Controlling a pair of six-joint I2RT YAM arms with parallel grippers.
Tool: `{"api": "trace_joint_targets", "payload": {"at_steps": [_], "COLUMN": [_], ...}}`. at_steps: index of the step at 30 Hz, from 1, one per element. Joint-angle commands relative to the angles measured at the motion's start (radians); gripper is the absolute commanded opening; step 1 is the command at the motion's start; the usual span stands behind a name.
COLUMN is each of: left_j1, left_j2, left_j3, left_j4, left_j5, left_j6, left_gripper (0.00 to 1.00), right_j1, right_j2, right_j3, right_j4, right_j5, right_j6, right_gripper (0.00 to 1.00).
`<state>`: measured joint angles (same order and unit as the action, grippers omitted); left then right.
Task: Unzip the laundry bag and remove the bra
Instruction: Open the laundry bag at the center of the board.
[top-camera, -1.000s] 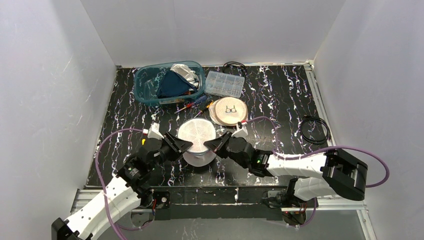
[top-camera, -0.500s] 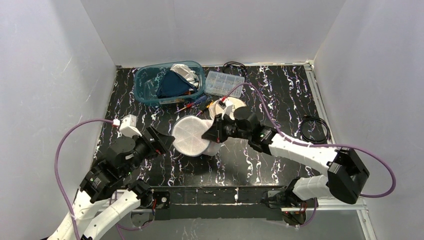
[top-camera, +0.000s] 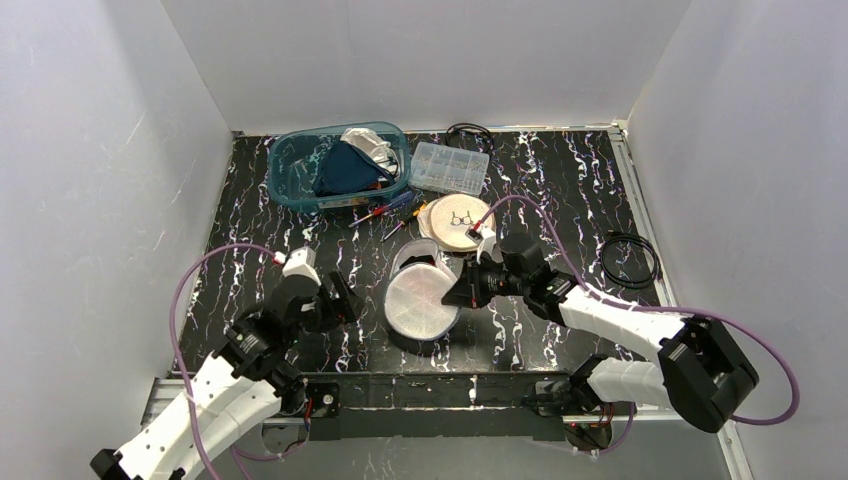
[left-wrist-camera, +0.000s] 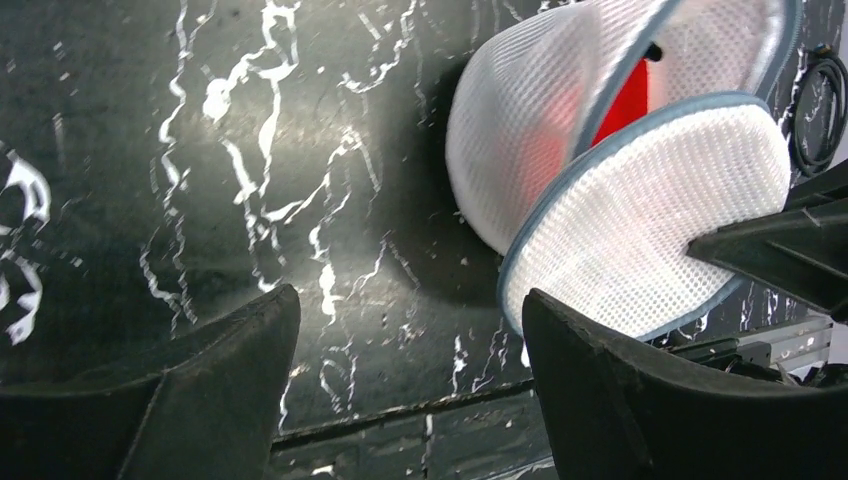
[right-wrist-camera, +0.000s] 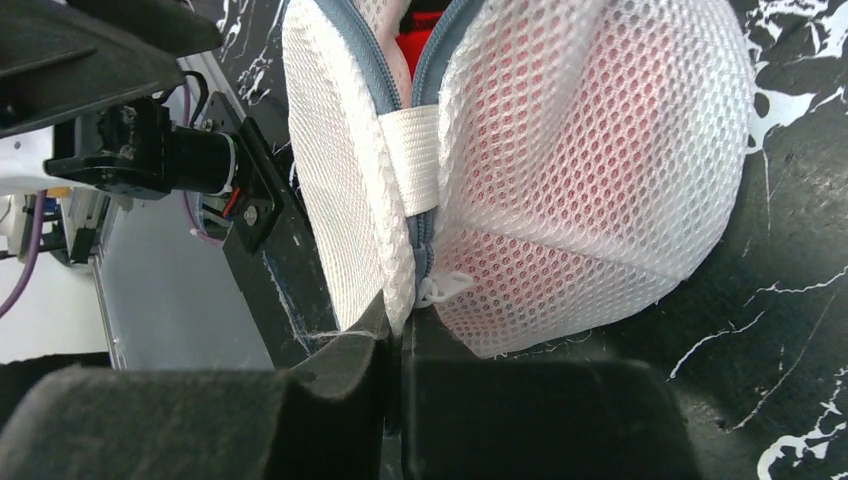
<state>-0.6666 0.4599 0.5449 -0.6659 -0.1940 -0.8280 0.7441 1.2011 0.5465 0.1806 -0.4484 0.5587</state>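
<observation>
Clamped tight on the laundry bag (right-wrist-camera: 580, 150), at the grey-bound rim of its loose flap, just beside the white zipper pull (right-wrist-camera: 440, 288): right gripper (right-wrist-camera: 395, 340), fingers pressed together with only mesh edge between. Straight ahead of those fingertips, lying on the black marbled table (top-camera: 560, 190): round white honeycomb mesh, grey binding along the zip, unzipped far enough to gape like a clamshell. Across the seam just beyond the fingertips, a white fabric loop (right-wrist-camera: 415, 160). Deep in the gap and showing pink through the mesh, a red bra (left-wrist-camera: 628, 100), not yet out.

Spread wide with nothing held: left gripper (left-wrist-camera: 405, 310), bare table between its fingers, the bag's flap just ahead of and beside one finger, no contact to be seen.

Compared with a second ago: then pinched from both sides, one gripper at each edge, flat disc face up; now released by the left, held by the right alone. Compared with half a second ago: left gripper a little further from the bag after standing close beside it; bag carried along with the right gripper toward the arm bases, flap fallen open on the left gripper's side.
</observation>
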Motion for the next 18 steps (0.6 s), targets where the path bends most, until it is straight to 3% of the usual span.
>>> {"api": "trace_joint_targets", "payload": {"at_steps": [1,5,9,18], "left_j1": [0.004,0.016,0.031,0.053], "left_j2": [0.112,0.249,0.383,0.558], "left_j3": [0.047,0.12,0.207,0.225], "left_j4": [0.2,0.321,0.331,0.425], "left_j5": [0.046,0.152,0.193,0.358], "left_j6": [0.09,0.24,0.342,0.375], "left_gripper": [0.79,0.82,0.82,0.74], "right_j1": [-0.018,-0.021,-0.027,-0.033], "right_j2": [-0.042,-0.068,-0.101,-0.114], "right_j3": [-0.001,-0.001,-0.018,-0.014], "right_j4": [-0.025,-0.086,-0.111,-0.117], "right_j5": [-0.073,-0.104,-0.114,-0.143], "right_j6": [-0.071,-0.109,-0.12,-0.124], "right_gripper": [0.01,0.01,0.01,0.01]}}
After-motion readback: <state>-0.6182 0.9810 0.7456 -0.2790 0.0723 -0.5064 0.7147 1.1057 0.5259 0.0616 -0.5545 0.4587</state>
